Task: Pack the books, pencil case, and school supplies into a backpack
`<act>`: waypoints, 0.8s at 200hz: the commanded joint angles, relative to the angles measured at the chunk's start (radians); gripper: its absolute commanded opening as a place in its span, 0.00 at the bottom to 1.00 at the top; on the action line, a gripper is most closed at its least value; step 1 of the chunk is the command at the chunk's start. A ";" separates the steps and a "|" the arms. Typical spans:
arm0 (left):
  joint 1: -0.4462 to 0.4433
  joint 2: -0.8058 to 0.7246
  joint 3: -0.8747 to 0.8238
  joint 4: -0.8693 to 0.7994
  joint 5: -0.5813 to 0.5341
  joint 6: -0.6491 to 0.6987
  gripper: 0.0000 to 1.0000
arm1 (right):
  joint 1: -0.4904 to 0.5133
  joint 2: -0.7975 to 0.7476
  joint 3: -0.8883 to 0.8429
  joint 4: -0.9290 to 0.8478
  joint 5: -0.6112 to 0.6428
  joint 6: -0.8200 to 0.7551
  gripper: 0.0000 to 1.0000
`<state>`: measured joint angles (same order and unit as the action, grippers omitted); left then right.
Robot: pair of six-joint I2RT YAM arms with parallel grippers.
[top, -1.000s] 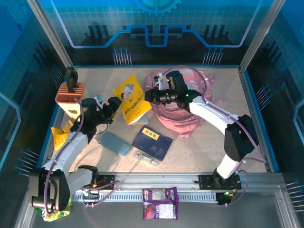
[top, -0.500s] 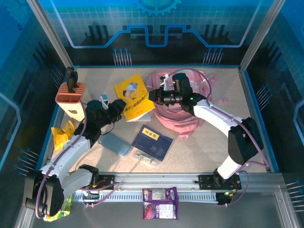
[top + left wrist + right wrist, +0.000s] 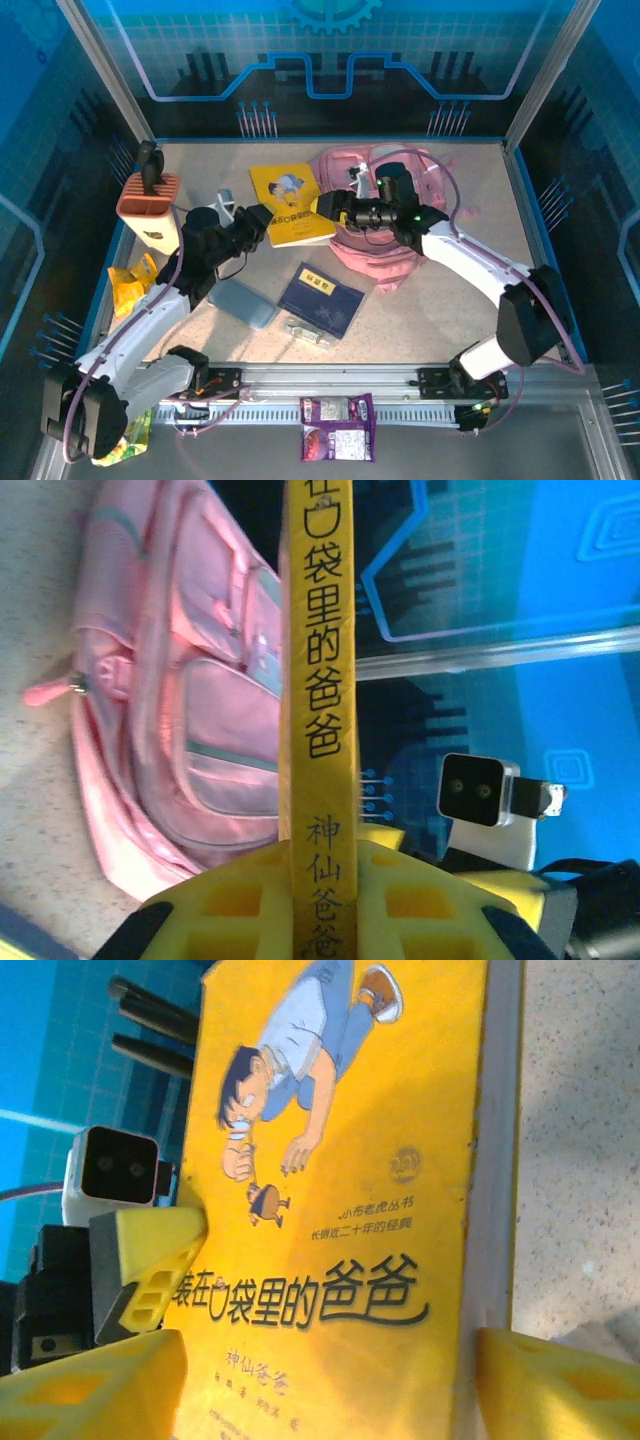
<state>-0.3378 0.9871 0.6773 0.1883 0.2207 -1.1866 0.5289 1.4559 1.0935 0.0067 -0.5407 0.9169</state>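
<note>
Left wrist: yellow book (image 3: 318, 680) edge-on, clamped in left end effector (image 3: 325, 885).

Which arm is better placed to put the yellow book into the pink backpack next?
Left. The left end effector grips the yellow book by its spine, facing the backpack. The right end effector has its fingers apart on either side of the book, not gripping.

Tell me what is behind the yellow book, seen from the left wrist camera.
Behind the yellow book lies the pink backpack on the table. The book's spine covers one edge of it.
</note>
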 commanded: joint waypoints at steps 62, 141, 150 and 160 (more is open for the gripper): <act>-0.177 0.072 0.138 0.221 -0.085 0.075 0.00 | -0.045 -0.115 -0.095 0.083 -0.178 0.092 1.00; -0.198 0.028 0.052 0.125 -0.185 0.133 0.00 | -0.113 -0.257 -0.176 0.172 -0.245 0.168 0.79; -0.206 0.030 0.046 0.136 -0.187 0.131 0.00 | -0.119 -0.252 -0.176 0.174 -0.251 0.170 0.73; -0.215 0.033 0.052 0.120 -0.191 0.142 0.00 | -0.127 -0.247 -0.172 0.171 -0.260 0.165 0.67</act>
<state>-0.5289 1.0382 0.7395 0.2626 0.0742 -1.0924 0.4232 1.2118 0.9272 0.1448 -0.7502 1.0851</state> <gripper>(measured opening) 0.144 0.729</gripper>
